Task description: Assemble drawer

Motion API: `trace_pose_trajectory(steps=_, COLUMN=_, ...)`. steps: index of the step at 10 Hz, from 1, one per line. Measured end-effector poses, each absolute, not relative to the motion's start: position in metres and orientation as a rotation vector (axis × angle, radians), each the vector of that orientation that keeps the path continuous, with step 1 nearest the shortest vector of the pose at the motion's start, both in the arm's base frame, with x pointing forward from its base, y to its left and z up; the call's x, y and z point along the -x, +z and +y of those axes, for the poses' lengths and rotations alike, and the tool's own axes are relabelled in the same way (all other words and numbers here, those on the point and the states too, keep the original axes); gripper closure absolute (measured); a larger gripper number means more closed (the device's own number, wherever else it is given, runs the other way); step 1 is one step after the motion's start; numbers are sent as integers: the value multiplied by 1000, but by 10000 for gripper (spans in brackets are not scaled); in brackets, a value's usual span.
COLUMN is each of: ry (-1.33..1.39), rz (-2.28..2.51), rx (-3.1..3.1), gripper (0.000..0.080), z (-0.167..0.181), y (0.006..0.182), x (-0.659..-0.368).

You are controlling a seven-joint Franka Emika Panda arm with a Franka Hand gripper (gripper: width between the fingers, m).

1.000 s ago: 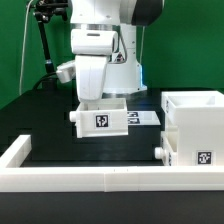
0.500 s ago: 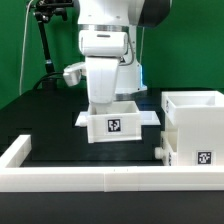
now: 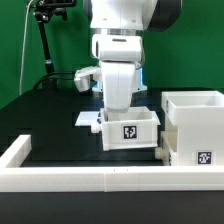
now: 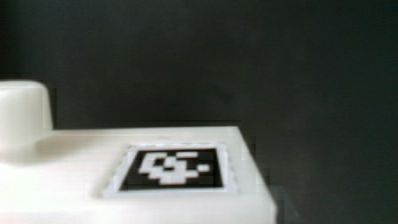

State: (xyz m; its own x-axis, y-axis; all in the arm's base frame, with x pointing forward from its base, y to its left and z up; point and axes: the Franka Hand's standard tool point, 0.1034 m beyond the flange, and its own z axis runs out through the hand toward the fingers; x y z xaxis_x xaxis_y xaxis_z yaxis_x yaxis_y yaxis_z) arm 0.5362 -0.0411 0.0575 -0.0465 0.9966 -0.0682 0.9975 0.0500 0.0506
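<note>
My gripper (image 3: 120, 108) reaches down into a small open-topped white drawer box (image 3: 130, 131) with a black-and-white tag on its front. It is shut on the box's wall and holds it just above the table. The box hangs right beside the larger white drawer housing (image 3: 196, 122) at the exterior view's right, with a small gap between them. A white knob (image 3: 160, 152) sticks out of the housing's lower side. The wrist view shows a blurred white surface with a tag (image 4: 173, 168) and a rounded white piece (image 4: 22, 115). My fingers do not show there.
A white L-shaped fence (image 3: 60, 172) runs along the table's front and the exterior view's left. The marker board (image 3: 88, 118) lies flat behind the held box. A black stand (image 3: 44, 45) rises at the back left.
The arm has carried the small drawer box steadily toward the exterior view's right and slightly nearer the front, from over the marker board to right beside the housing.
</note>
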Motion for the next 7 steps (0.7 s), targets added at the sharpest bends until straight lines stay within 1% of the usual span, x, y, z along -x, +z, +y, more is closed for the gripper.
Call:
trace_pose_trajectory(steps=2, ry=-16, rz=2211, rx=-2112, gripper=756, z=-40, y=57, x=-536)
trace_pose_trajectory(steps=5, ry=-11, rz=2203, rx=-2127, gripper=756, z=-22, y=60, x=-543)
trace_pose_trajectory(steps=7, ry=-5, rz=2179, rx=-2157, gripper=755, z=-13, y=59, x=-545)
